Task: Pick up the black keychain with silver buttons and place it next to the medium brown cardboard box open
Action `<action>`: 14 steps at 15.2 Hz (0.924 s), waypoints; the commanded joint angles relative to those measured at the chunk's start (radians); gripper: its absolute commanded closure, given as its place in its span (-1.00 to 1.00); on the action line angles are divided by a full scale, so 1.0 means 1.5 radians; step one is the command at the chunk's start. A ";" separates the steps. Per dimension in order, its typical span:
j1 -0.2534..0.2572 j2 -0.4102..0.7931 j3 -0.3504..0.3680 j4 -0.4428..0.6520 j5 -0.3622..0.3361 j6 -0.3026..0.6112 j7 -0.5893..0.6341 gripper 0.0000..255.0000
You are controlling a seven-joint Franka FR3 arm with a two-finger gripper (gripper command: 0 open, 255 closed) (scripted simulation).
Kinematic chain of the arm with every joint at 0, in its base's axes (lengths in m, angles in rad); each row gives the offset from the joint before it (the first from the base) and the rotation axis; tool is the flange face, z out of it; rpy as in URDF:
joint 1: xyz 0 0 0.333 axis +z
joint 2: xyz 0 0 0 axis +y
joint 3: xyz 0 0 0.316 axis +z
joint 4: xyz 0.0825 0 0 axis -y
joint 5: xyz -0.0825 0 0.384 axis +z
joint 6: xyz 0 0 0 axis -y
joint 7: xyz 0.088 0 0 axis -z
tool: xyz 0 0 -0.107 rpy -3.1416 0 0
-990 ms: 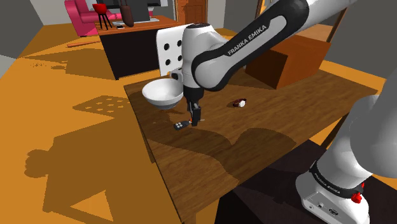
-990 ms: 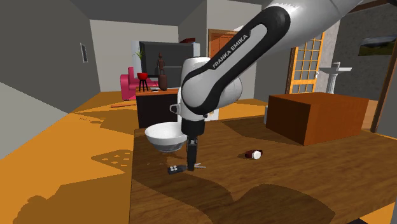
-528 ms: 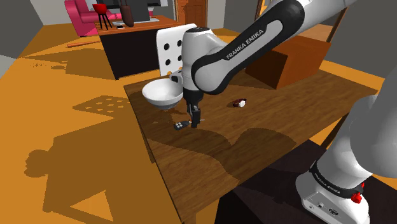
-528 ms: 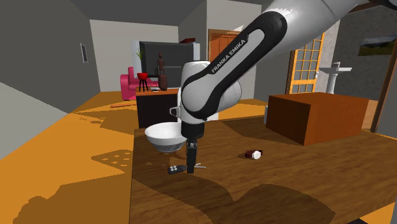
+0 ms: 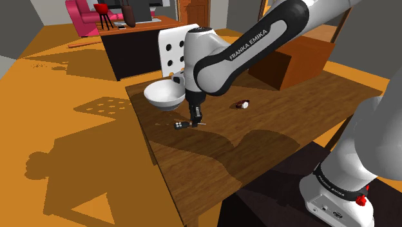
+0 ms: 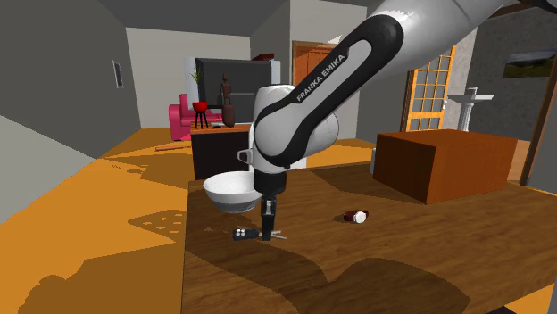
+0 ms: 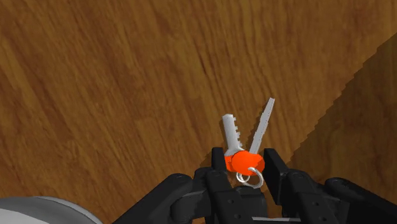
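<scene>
Grips the keychain [image 7: 244, 163] in the claw [image 7: 243, 151], closed on its orange tab, two silver keys [image 7: 232, 130] poking out ahead. Hovers low over the table [image 5: 258, 148] at the shoulder view's centre, black fob [image 5: 178, 125] to the left, just below the white bowl [image 5: 164, 95], well apart from the brown box [image 5: 290, 61] at upper right.

The brand name "FRANKA EMIKA" stands in dark capitals on the white panel of the arm [image 5: 245, 48], on the link just above the hand [image 5: 195, 122], in both the shoulder view and the second exterior view. The same words, smaller, run along the dark collar [image 5: 332, 184] at the arm's foot, well apart from the hand. Nothing else can be read.
</scene>
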 commanded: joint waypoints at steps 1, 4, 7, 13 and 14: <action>-0.001 0.001 -0.001 -0.001 0.000 0.000 0.000 1.00; -0.001 0.002 -0.001 0.000 -0.001 0.001 0.000 1.00; -0.001 -0.016 -0.001 0.009 0.003 -0.027 -0.003 1.00; -0.002 -0.048 -0.002 0.032 0.010 -0.081 -0.006 1.00; -0.002 -0.053 -0.002 0.037 0.010 -0.090 -0.007 1.00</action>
